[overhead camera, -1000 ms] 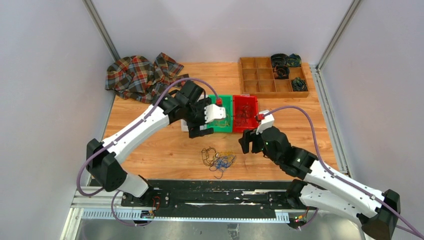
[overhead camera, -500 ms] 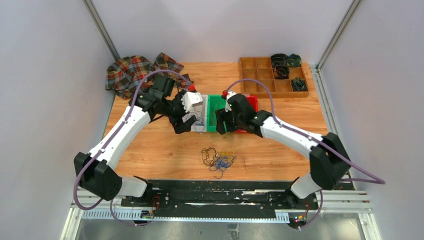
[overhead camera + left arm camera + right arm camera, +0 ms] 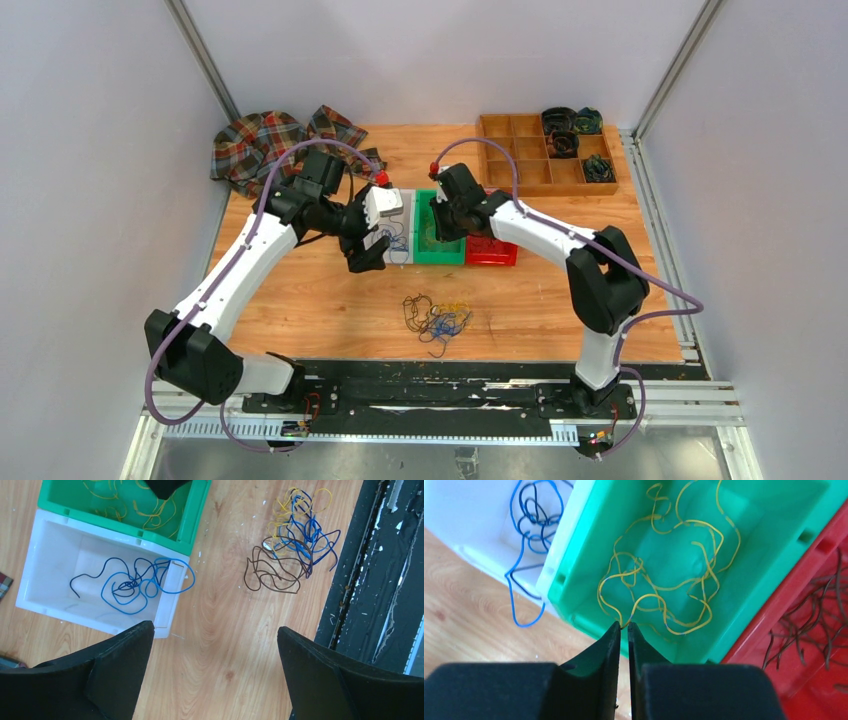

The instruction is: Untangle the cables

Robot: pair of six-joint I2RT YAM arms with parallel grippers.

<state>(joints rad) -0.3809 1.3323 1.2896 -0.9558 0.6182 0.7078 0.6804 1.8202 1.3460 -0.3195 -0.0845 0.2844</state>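
Tangle: blue, yellow and dark cables looped together on the counter, near centre, in front of the bins and well apart from both claws.
Sorted so far: a blue cable lies in the white bin, with one loop draped over its near rim. The yellow cable is in the green bin just to the right. Dark strands are in the red bin further right.
Right claw: jaws drawn almost together above the green bin's near wall. A bend of yellow cable runs into the slit, so it reads as nipped at the tips.
Left claw: spread wide and empty, hanging over bare counter between the white bin and the tangle.
Step in hand (judged): settling the yellow cable fully inside its bin.
Doing it well: carry the pinched bend toward the bin's middle and let go low, so no loop springs over the wall. Keep clear of the blue loop next door. Lift straight up afterwards so nothing trails out.
Right arm pose: reaches far and left from its base, elbow folded out to the right, wrist angled down into the green bin.
Left arm pose: stretched far, wrist bent down at the white bin's near side.
Surroundings: plaid cloth far left, wooden tray far right.
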